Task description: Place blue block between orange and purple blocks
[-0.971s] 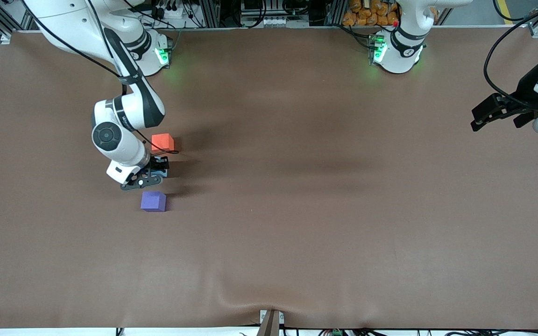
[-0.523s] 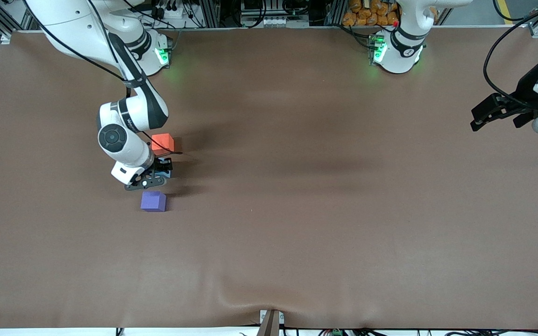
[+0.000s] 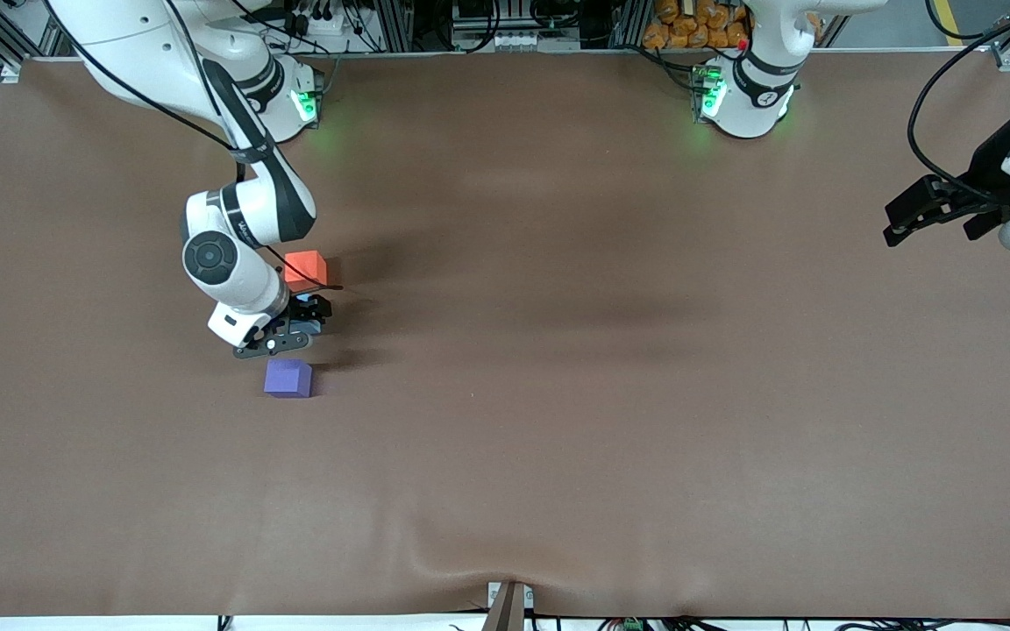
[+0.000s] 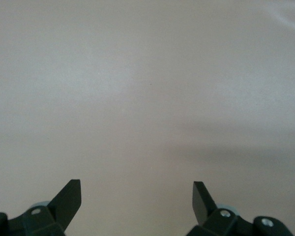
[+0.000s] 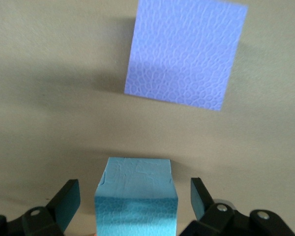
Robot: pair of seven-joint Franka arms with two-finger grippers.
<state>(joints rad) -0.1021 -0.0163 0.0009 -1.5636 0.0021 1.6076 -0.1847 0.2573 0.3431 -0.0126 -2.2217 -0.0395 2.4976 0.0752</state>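
The purple block (image 3: 288, 379) is found nearest the front camera, resting on the worktop (image 3: 558, 394) toward the right arm's end. Just farther from the camera, the blue block (image 5: 136, 201) is seen sitting between the spread fingers of the right claw (image 3: 299, 321); in the right wrist view a gap is visible on each side of the cube, so the fingers are judged to be open and clear of it, not gripping. The cube appears to be set down on the worktop, though its underside is hidden. Farther again, just past the claw, the orange block (image 3: 305, 266) is found. The three cubes are thus laid roughly in one line running away from the camera, with the blue one in the middle and apart from both neighbours. The placing is judged done; what the coming move turns on is that the blue block lies directly between the fingers, so a straight lift would be called for to avoid dragging it. The left claw (image 3: 930, 210) is held wide open, waiting over the left arm's end of the worktop, well apart from the blocks.
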